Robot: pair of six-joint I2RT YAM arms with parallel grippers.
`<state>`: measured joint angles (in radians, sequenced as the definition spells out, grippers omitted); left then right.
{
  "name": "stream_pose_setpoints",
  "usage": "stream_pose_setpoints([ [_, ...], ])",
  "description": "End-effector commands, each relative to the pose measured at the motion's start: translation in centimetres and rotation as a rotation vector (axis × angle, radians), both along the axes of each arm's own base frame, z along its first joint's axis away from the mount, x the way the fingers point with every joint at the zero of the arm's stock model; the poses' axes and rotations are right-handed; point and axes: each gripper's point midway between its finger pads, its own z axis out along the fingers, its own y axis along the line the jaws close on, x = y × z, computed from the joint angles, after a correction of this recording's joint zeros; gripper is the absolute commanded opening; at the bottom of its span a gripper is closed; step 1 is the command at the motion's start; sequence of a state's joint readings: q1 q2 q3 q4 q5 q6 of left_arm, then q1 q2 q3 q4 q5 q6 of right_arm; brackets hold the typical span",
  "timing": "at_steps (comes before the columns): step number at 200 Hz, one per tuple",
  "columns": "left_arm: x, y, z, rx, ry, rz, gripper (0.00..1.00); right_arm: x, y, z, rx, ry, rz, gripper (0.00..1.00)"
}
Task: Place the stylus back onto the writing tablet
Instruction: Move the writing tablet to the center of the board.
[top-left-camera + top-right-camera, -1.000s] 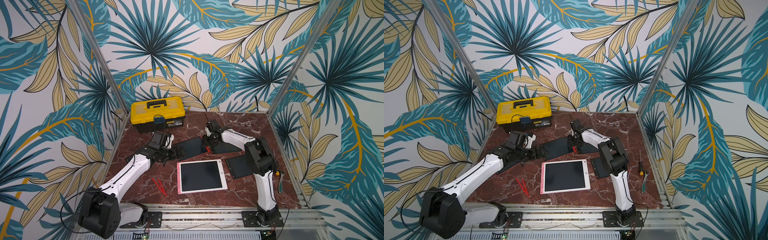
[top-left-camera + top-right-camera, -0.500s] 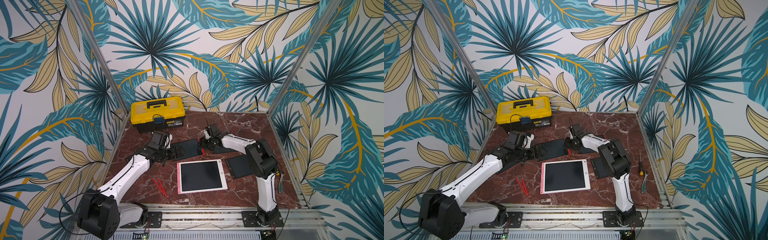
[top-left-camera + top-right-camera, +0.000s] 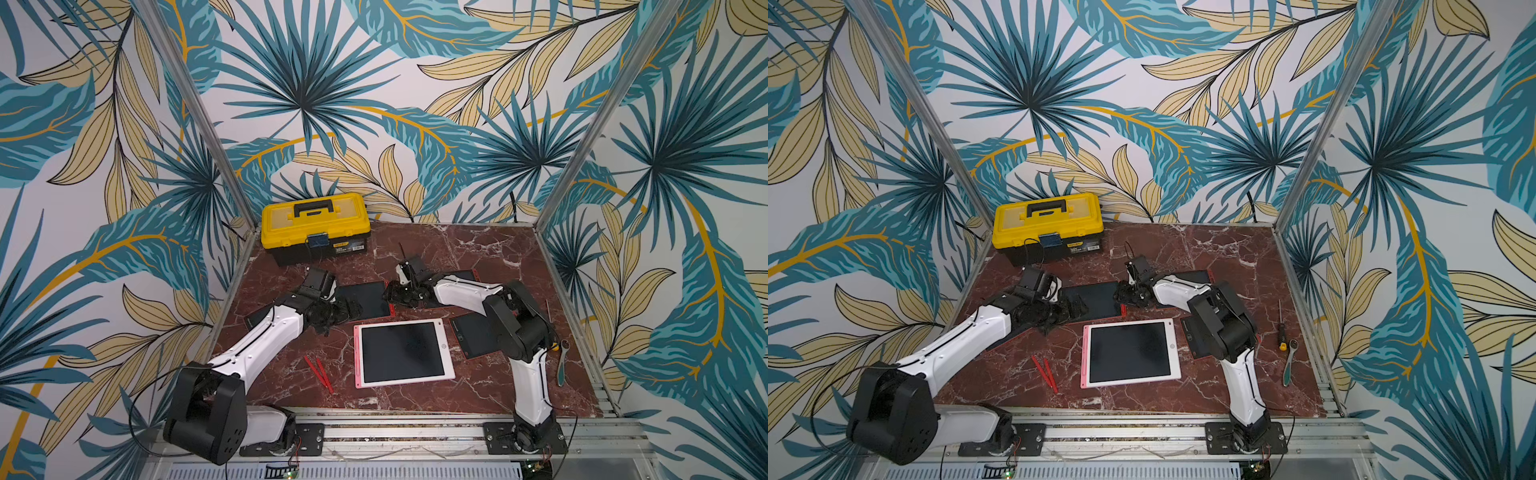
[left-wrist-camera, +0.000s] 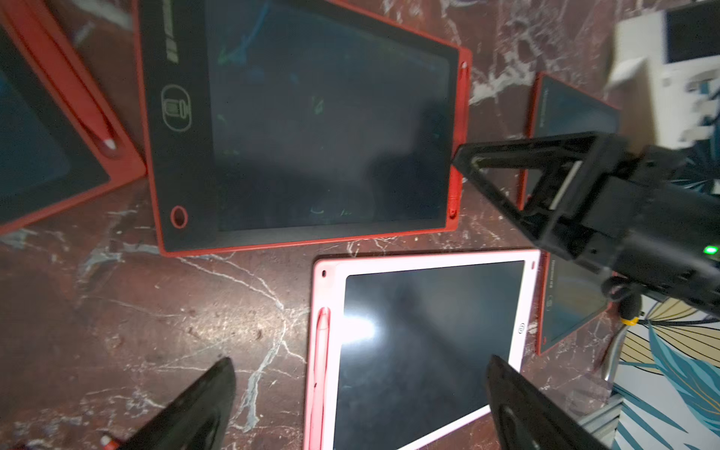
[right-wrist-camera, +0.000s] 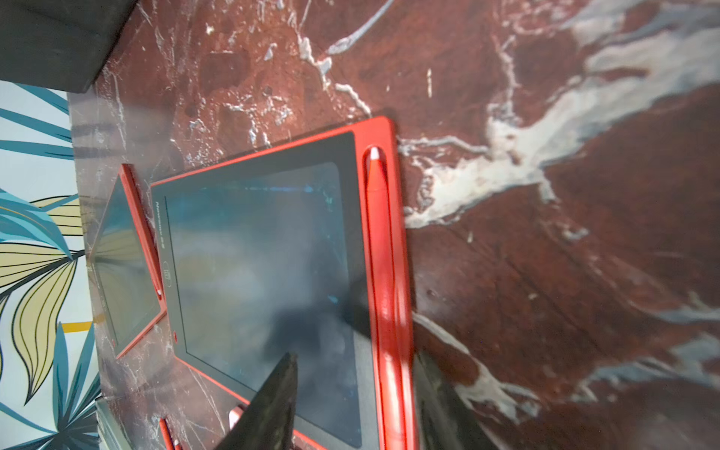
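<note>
Red stylus (image 5: 383, 272) lay seated in the side groove of the red-framed writing tablet (image 5: 257, 272), white tip pointing away from the right gripper (image 5: 358, 362). That gripper's fingers (image 5: 272, 401) stood apart. One was over the dark screen and the other just outside the frame edge, straddling the stylus's rear end and not closed on it.

In both top views the tablet sat mid-frame on the marble tabletop (image 3: 478, 249), with the right gripper at its right edge. Left gripper (image 4: 362, 362) hung near the tablet's left edge, fingers (image 4: 202, 405) spread wide, holding nothing.

Below centre of the frame lay a pink-framed tablet (image 3: 401, 353) with a pink stylus (image 4: 322, 350) docked in it. Two loose red styluses (image 3: 318, 372) lay on the tabletop to its left. Yellow toolbox (image 3: 313, 228) stood at the upper left of the tabletop, by the back wall.
</note>
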<state>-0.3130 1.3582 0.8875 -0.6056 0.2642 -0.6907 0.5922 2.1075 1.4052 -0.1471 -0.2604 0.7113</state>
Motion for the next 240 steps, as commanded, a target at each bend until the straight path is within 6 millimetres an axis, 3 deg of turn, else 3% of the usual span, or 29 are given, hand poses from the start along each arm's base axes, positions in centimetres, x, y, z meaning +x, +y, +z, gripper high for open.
stream_pose_setpoints([
  [1, -0.4, 0.7, -2.1, 0.027, 0.055, 0.037, 1.00, -1.6, 0.0, -1.2, -0.007, 0.051, -0.001, 0.50],
  [65, 0.1, 0.8, -5.5, 0.043, 0.129, 0.068, 1.00, -1.8, 0.1, -1.7, -0.014, 0.054, 0.003, 0.50],
  [134, 2.7, 0.2, -6.6, 0.007, 0.095, 0.087, 1.00, -1.6, -0.2, -2.2, -0.035, 0.050, -0.013, 0.50],
  [240, 6.8, -1.0, -7.2, -0.077, 0.075, 0.108, 1.00, 2.5, 0.2, -1.7, -0.048, 0.034, -0.021, 0.50],
])
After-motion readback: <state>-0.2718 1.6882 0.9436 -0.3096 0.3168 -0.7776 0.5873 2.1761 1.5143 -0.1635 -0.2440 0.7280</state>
